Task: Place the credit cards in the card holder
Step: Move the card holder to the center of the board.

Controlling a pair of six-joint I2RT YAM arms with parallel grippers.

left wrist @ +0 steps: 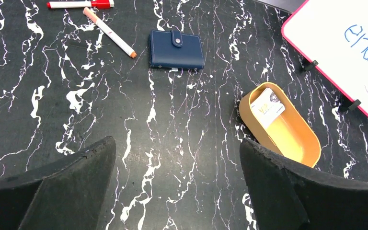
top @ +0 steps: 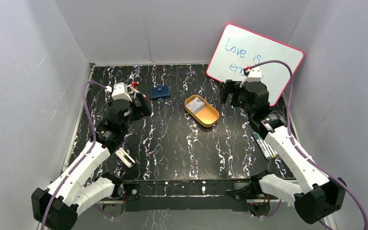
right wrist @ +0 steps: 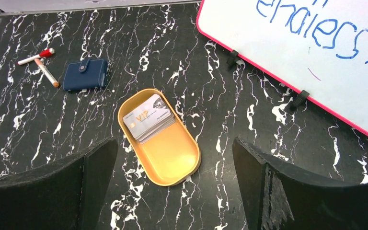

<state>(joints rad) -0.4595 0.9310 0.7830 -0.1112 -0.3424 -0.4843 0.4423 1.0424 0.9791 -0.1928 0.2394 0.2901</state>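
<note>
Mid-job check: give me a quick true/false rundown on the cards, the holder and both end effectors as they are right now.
1. The credit cards sit stacked in the orange tin. True.
2. The card holder lies open. False: it lies closed on the table.
3. The left end effector holds a card. False: it is open and empty.
4. The right end effector is open. True.

1. Top view: high above the near edge, looking down over the whole table (top: 172,139).
2. Left wrist: closer, facing the table's far side.
3. Right wrist: closer, facing the far side too; all three share the card holder (top: 161,91) and tin (top: 210,118).
</note>
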